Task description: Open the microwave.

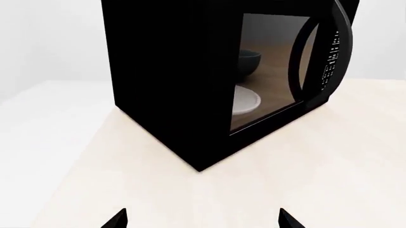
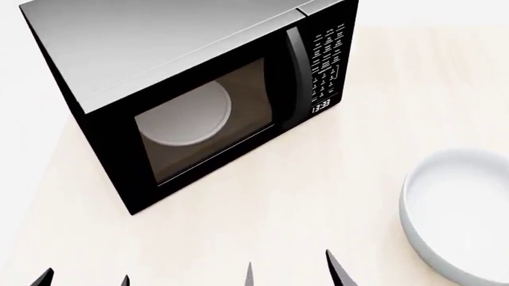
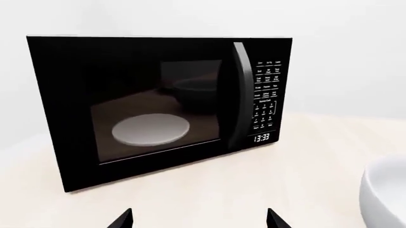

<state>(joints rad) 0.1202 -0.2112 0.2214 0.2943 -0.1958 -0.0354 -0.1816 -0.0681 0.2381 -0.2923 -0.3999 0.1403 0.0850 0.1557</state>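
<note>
1. The left hand point(image 2: 83, 279) has its fingers apart, holding nothing.
2. The microwave point(image 2: 191, 89) stands on the worktop point(image 2: 278, 214), door apparently closed, the white turntable plate point(image 2: 187, 116) inside.
3. The right hand point(image 2: 290, 271) is spread, holding nothing.
4. The white bowl point(image 2: 461, 214) looks empty.

Only the dark fingertips of both grippers show. The left gripper point(image 2: 83, 279) and the right gripper point(image 2: 290, 271) each hold their jaws spread wide apart, empty, touching nothing, and pointing forward.

Only black, pointed finger tips visible: left gripper point(image 2: 83, 279), right gripper point(image 2: 292, 271)
</note>
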